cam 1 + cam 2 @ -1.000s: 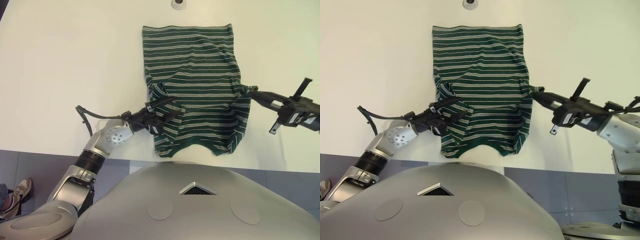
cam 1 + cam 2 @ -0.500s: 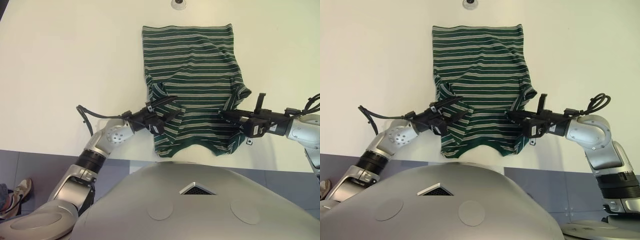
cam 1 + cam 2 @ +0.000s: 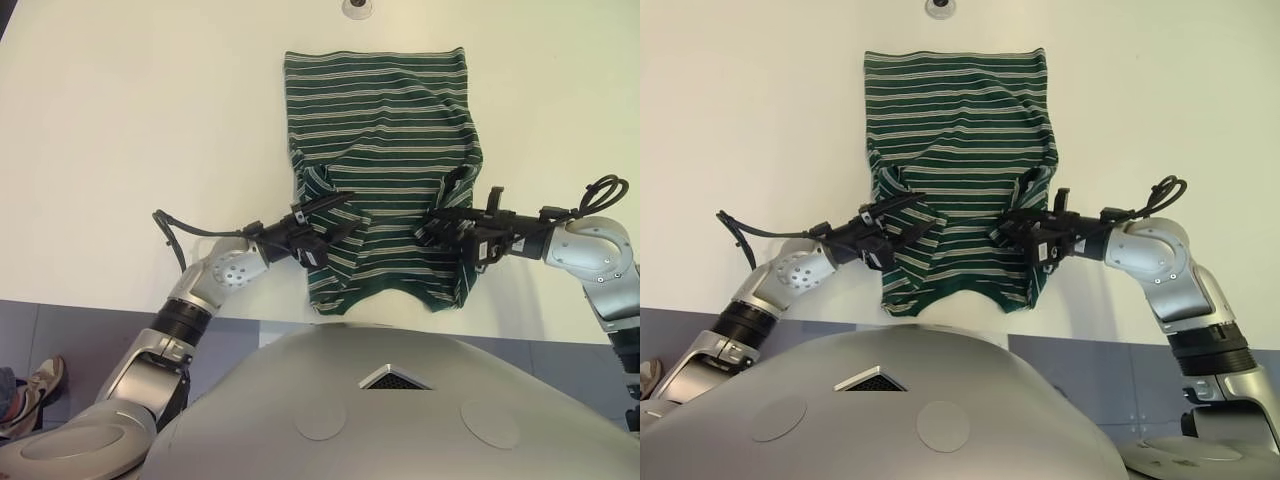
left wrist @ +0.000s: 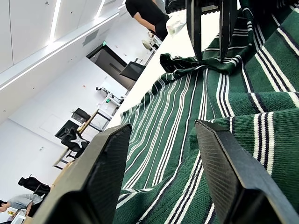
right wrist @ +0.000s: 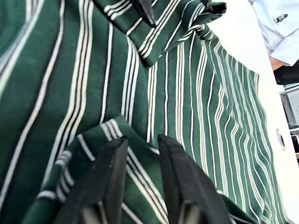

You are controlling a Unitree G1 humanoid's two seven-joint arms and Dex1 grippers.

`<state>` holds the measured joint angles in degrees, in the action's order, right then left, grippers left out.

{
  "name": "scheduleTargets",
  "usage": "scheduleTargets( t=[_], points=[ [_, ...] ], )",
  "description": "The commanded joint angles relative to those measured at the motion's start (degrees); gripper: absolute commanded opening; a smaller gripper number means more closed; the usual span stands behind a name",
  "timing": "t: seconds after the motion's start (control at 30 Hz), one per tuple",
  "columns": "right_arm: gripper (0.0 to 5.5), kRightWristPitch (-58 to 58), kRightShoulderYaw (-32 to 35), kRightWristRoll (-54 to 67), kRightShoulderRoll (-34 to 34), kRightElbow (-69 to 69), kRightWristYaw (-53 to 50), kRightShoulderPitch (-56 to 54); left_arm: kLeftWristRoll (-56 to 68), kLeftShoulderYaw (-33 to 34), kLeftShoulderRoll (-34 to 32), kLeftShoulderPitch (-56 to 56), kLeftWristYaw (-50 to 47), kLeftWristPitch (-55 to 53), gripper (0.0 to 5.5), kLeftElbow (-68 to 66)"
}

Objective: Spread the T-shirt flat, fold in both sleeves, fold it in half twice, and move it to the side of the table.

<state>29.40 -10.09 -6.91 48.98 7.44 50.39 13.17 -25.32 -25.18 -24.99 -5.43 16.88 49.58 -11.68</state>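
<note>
A dark green T-shirt (image 3: 380, 110) with white stripes lies flat on the white table (image 3: 130, 150), hem at the far end. Its left sleeve is folded in over the body. My left gripper (image 3: 345, 212) hovers open just above that folded sleeve, its fingers (image 4: 107, 177) spread wide with nothing between them. My right gripper (image 3: 437, 222) is over the shirt's right half, slightly open over the right sleeve (image 5: 112, 128), which is drawn inward across the body. The two grippers face each other across the chest, a short gap apart.
A round grommet hole (image 3: 356, 8) sits in the table just beyond the shirt's hem. Bare tabletop spreads wide to the left and to the right (image 3: 560, 110). The table's near edge (image 3: 250, 322) runs just under the shirt's collar end.
My right gripper has swept from beyond the shirt's right edge inward over the body, dragging the right sleeve with it. The left arm has stayed put.
</note>
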Motion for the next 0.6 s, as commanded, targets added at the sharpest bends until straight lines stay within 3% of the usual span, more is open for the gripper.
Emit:
scheduleTargets(
  t=[0.03,0.43,0.6],
  points=[
    [1.87,-0.49,-1.11,0.22,-0.68,0.54,-0.14,-1.04,-0.31,0.04,-0.38,0.11,-0.48,0.38,2.52,-0.38],
    [4.20,-2.12,-4.41,11.42,-1.77,6.59,3.27,2.24,-0.40,-0.02,-0.13,0.43,-0.58,0.31,2.52,-0.86],
    [4.99,-2.14,0.58,18.01,0.17,7.95,3.80,3.60,0.81,0.23,-0.29,0.32,-0.39,0.86,2.52,-0.36]
  ],
)
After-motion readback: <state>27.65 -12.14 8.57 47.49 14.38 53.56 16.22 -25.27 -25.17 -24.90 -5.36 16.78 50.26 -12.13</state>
